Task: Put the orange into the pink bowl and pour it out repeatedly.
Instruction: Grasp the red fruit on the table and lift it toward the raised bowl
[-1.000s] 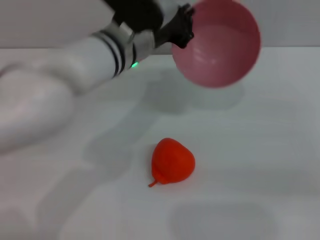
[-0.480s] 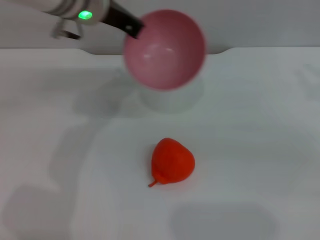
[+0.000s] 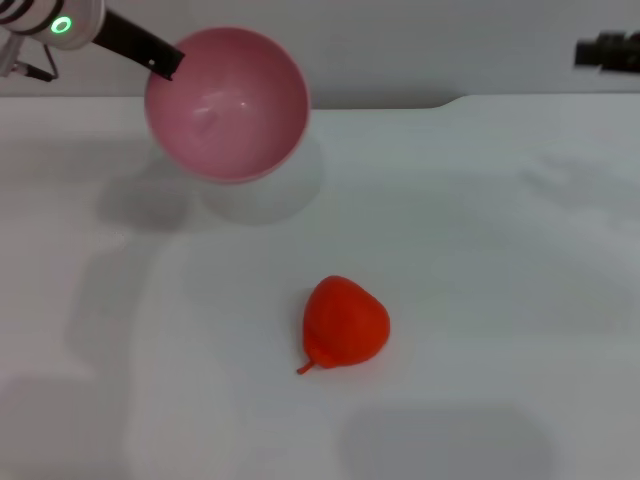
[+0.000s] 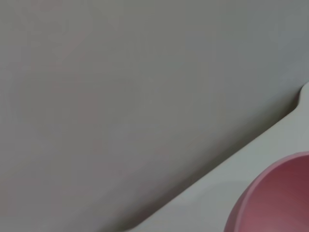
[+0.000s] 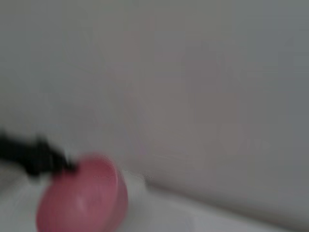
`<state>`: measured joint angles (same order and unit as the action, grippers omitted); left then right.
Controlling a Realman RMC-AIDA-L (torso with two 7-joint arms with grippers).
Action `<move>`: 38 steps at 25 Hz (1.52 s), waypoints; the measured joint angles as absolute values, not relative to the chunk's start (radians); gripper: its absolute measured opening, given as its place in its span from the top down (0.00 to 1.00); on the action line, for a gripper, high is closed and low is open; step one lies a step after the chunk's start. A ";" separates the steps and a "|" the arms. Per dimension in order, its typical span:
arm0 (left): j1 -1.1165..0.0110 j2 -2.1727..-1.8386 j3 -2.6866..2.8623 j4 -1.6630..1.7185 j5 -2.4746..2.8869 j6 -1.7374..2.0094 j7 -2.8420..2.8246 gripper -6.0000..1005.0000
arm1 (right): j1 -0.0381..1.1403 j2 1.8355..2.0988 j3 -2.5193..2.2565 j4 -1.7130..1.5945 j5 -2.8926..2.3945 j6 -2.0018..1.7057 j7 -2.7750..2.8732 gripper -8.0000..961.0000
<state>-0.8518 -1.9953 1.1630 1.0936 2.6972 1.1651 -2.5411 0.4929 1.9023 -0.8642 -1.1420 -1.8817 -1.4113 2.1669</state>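
Observation:
The orange [image 3: 345, 322] lies on the white table [image 3: 480, 250] near the middle, its stem nub pointing toward the front left. The pink bowl [image 3: 226, 103] is at the back left, tilted with its empty inside facing me and casting a shadow on the table below. My left gripper [image 3: 165, 62] is shut on the bowl's far-left rim. Part of the bowl's rim [image 4: 275, 203] shows in the left wrist view. The right wrist view shows the bowl [image 5: 82, 200] with the left gripper [image 5: 36, 157] on it. My right gripper [image 3: 607, 50] shows as a dark shape at the back right edge, far from the orange.
The table's far edge [image 3: 400, 100] meets a plain grey wall [image 3: 420, 45] behind the bowl.
My left arm has swung the pink bowl from the back right over to the back left. The right gripper has come into view at the back right. The orange has not moved.

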 joint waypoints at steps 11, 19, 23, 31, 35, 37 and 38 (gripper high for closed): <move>-0.835 -1.984 1.150 1.094 2.722 1.176 -2.541 0.95 | 0.832 1.989 -1.120 -1.173 -2.375 -1.673 2.244 0.59; -0.833 -1.992 1.146 1.094 2.723 1.174 -2.538 0.95 | 0.901 2.075 -1.341 -1.078 -2.454 -1.579 2.255 0.60; -0.834 -2.001 1.151 1.095 2.723 1.176 -2.535 0.95 | 0.898 2.076 -1.408 -1.013 -2.411 -1.493 2.258 0.60; -0.841 -2.016 1.163 1.097 2.723 1.173 -2.529 0.95 | 0.872 2.079 -1.503 -0.953 -2.330 -1.379 2.255 0.61; -0.846 -2.018 1.168 1.100 2.723 1.172 -2.528 0.95 | 0.870 2.080 -1.539 -0.906 -2.310 -1.346 2.255 0.61; -0.846 -2.018 1.168 1.101 2.723 1.171 -2.528 0.95 | 0.870 2.081 -1.562 -0.873 -2.298 -1.329 2.256 0.61; -0.846 -2.021 1.169 1.103 2.723 1.172 -2.523 0.95 | 0.871 2.081 -1.573 -0.857 -2.291 -1.319 2.256 0.61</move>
<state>-0.8463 -2.0208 1.1687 1.1029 2.7228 1.1715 -2.5233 0.8709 2.0815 -1.5731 -0.8567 -2.2908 -1.3191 2.2555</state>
